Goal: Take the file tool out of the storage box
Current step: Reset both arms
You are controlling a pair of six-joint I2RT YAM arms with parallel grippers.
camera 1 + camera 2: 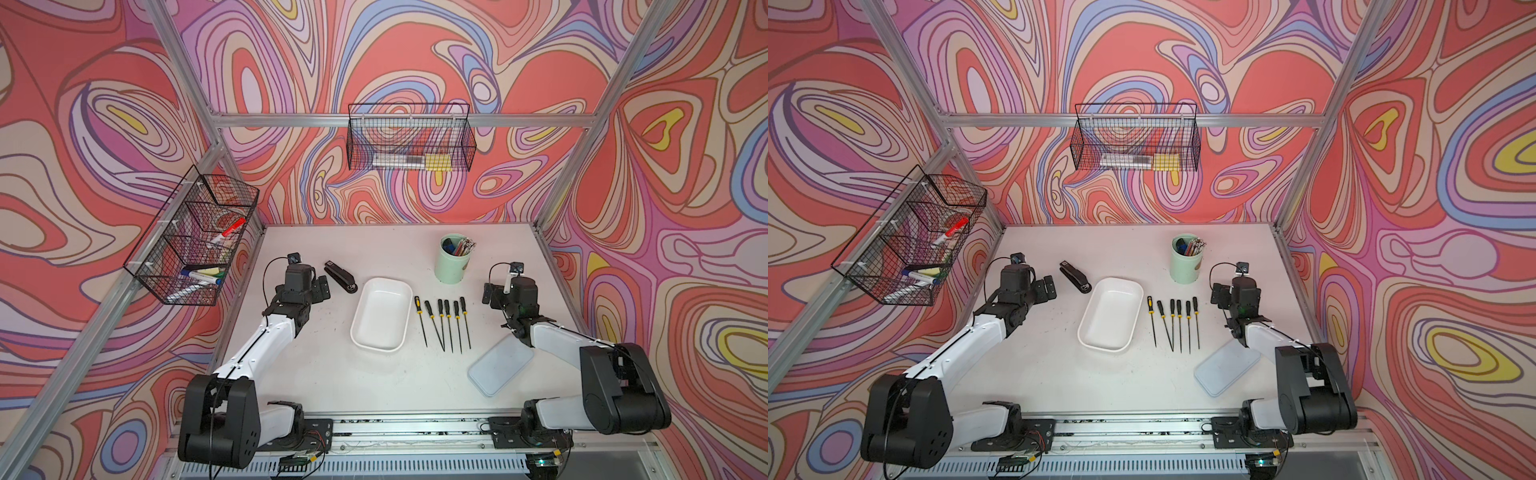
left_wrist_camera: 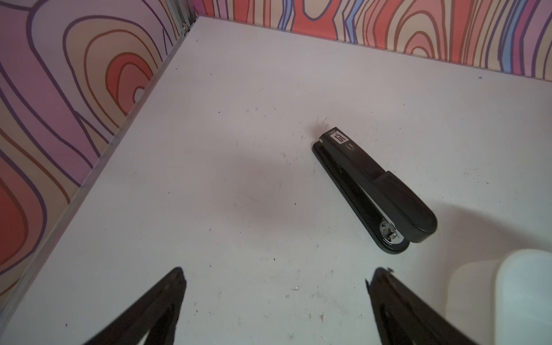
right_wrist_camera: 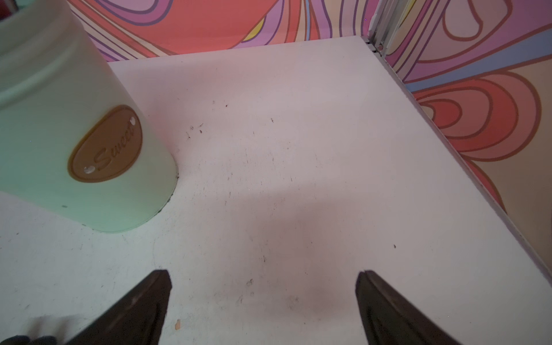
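— Anything left in the box [image 1: 380, 316]?
— No, it looks empty. Six files [image 1: 447, 309] lie in a row on the table [image 1: 332, 374] just beside it, on the side toward the lid [image 1: 500, 365].
— And the arms?
— The left tool [image 2: 274, 277] and the right tool [image 3: 263, 277] both gape wide, nothing in either, each well off from the box, on opposite sides.
— So, next?
— I'd say the job's done; they need only retreat clear of the files.
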